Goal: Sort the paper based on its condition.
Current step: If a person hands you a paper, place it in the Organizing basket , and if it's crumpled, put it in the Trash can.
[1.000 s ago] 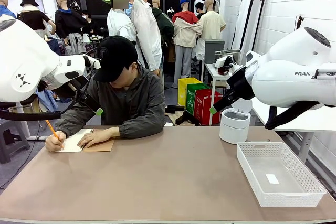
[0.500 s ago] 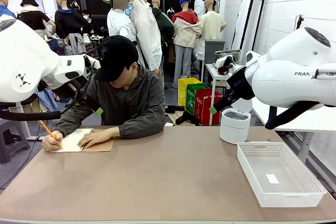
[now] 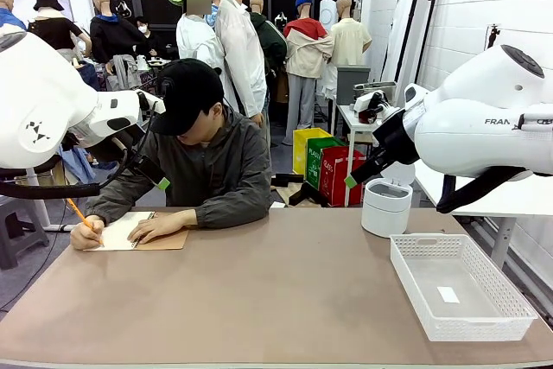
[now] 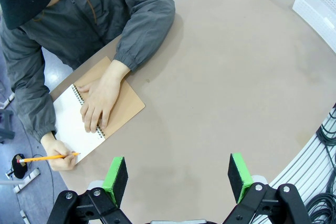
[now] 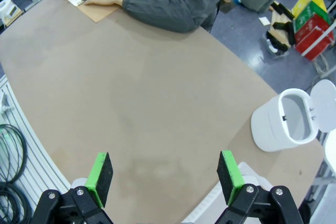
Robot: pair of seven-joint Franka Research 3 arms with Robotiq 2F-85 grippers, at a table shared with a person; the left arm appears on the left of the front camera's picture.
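The paper (image 4: 71,121) is the white open page of a spiral-bound notebook with a brown cover (image 4: 128,106), lying at the table's far left in front of a seated person. One of the person's hands (image 4: 102,95) lies flat on the page while the other writes on it with an orange pencil (image 4: 50,157). In the front view the paper (image 3: 121,232) sits under both hands. My left gripper (image 4: 178,174) hangs open high above the table, apart from the notebook. My right gripper (image 5: 164,179) is open too, high over the table's right part, with nothing between its fingers.
A white mesh basket (image 3: 406,265) stands at the near right with a tiny white tag (image 3: 448,294) inside. Behind it is a round white bin (image 3: 386,205) with its lid up. Bare brown tabletop (image 3: 276,291) spreads across the middle.
The person's writing hand and pencil have shifted slightly down and left over the page. Both arms have stayed still.
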